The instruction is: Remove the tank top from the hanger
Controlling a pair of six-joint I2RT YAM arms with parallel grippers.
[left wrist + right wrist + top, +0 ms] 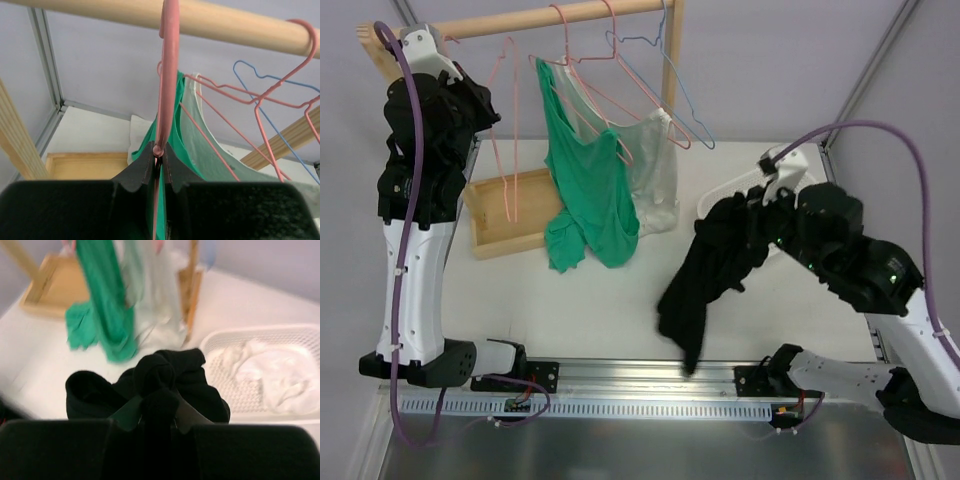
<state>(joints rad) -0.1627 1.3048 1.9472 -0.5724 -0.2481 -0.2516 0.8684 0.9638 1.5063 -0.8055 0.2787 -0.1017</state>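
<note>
Tank top [705, 285], black and bunched, hangs centre right of the overhead frame from the right gripper [156, 410] clamped on it, the left gripper [159, 162] pinching the pink hanger [168, 75]; best carried high, its tail clearing the desk [610, 310].

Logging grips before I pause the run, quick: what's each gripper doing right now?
Left gripper: closed on the pink hanger.
Right gripper: closed on the black tank top.
</note>
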